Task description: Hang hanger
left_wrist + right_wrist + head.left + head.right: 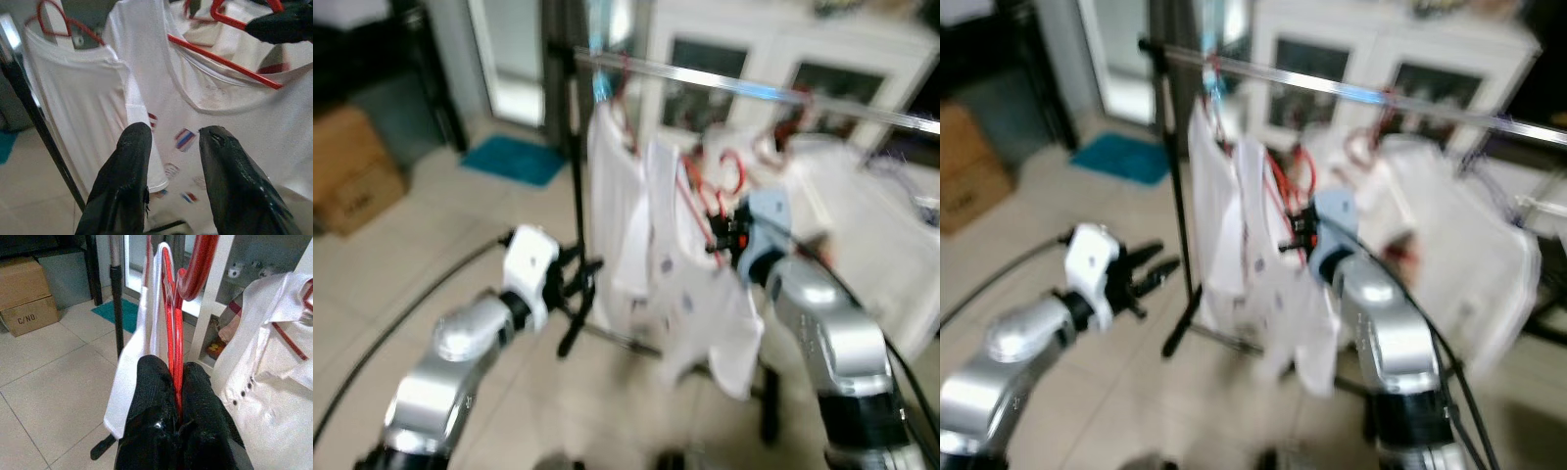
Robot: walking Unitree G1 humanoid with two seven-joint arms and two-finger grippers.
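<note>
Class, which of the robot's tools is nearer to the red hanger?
Right. The right tool is clamped on the red hanger; the left tool hangs open, short of the shirts.

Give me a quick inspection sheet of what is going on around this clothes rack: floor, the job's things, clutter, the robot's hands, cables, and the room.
Surface: pale tiled floor.
Job's things: red hanger carrying a white shirt, held below the rail, hook not yet over it; other white garments already hang there on red hangers.
Clutter: cardboard boxes and a teal mat on the floor.
Grippers: right gripper is shut on the red hanger; left gripper is open, pointing at the shirt, not touching it.
Cables: a black cable curves through the air by the left arm; another runs along the right arm.
Surroundings: white glass-door cabinet behind the rack; views blurred.
</note>
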